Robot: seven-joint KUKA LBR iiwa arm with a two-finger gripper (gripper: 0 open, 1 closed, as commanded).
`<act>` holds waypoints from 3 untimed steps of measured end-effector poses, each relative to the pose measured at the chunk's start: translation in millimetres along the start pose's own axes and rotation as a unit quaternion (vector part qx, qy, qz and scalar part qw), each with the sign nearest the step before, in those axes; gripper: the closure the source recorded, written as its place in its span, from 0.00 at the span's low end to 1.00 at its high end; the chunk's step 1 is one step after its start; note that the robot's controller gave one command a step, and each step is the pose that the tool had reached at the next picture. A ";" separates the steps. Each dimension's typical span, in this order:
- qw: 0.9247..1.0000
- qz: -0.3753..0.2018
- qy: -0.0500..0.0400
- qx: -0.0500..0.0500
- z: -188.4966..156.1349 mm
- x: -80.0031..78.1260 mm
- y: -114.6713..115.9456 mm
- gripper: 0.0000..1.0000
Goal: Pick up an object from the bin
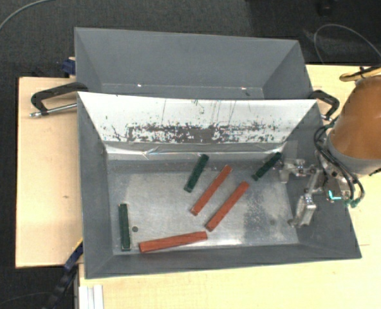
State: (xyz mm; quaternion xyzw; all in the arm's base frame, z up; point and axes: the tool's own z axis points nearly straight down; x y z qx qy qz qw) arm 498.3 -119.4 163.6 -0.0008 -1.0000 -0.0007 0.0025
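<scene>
My gripper [304, 206] hangs over the right-hand side of the bin, close to the right wall. Nearest to it is a short dark green bar [266, 167], lying slantwise up and to its left by the back wall. A red bar [227, 206] lies diagonally on the floor to the gripper's left, with a second red bar [211, 190] almost parallel beside it. The gripper is apart from all of them.
Another dark green bar [195, 172] lies near the back wall in the middle. A third red bar [172, 242] rests along the front wall, and a green bar [123, 226] lies upright in the view at the front left. The arm's orange cover sits outside the bin at right.
</scene>
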 end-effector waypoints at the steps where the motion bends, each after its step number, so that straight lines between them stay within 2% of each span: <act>1: 1.000 0.031 -0.001 -0.002 97.2 -45.1 69.6 0.00; 2: 0.999 0.033 -0.003 0.000 92.8 -45.4 65.0 1.00; 3: 0.997 -0.078 -0.011 0.002 -145.5 -33.1 65.7 1.00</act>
